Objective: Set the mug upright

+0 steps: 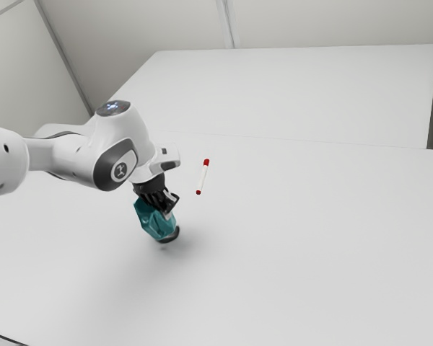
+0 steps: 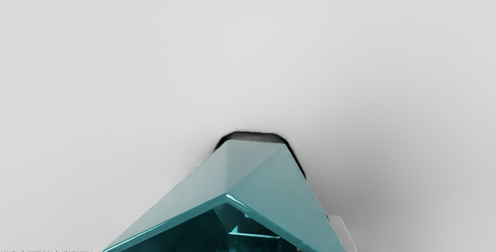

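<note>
Currently, the gripper (image 1: 170,209) is down at the mug (image 1: 156,220), in the near half of the table (image 1: 289,245), toward the exterior view's left. Jaw state: can't tell from either view whether they're clenched on the mug or loose around it. Mug is teal, faceted, dark base (image 1: 170,236). Not upright: it's tilted, mouth end up by the gripper, base end lower and pointing toward the exterior view's right. Can't confirm whether the base touches the table; soft shadow on the surface around it. Wrist view looks partly into the mouth: angular rim (image 2: 226,197) comes to a corner, inside is deep teal with a few bright glints, outer walls narrow away from the hand toward the dark base at the far end. The arm (image 1: 119,148) enters from the exterior view's left, bends at the joint above the mug and drops to it. Marker (image 1: 203,177), white with red ends, lies on the table near the gripper, apart from it and from the mug, on the exterior view's right of both and farther back. Table is plain white with a thin seam across it behind the marker; pale walls (image 1: 332,21) behind.
</note>
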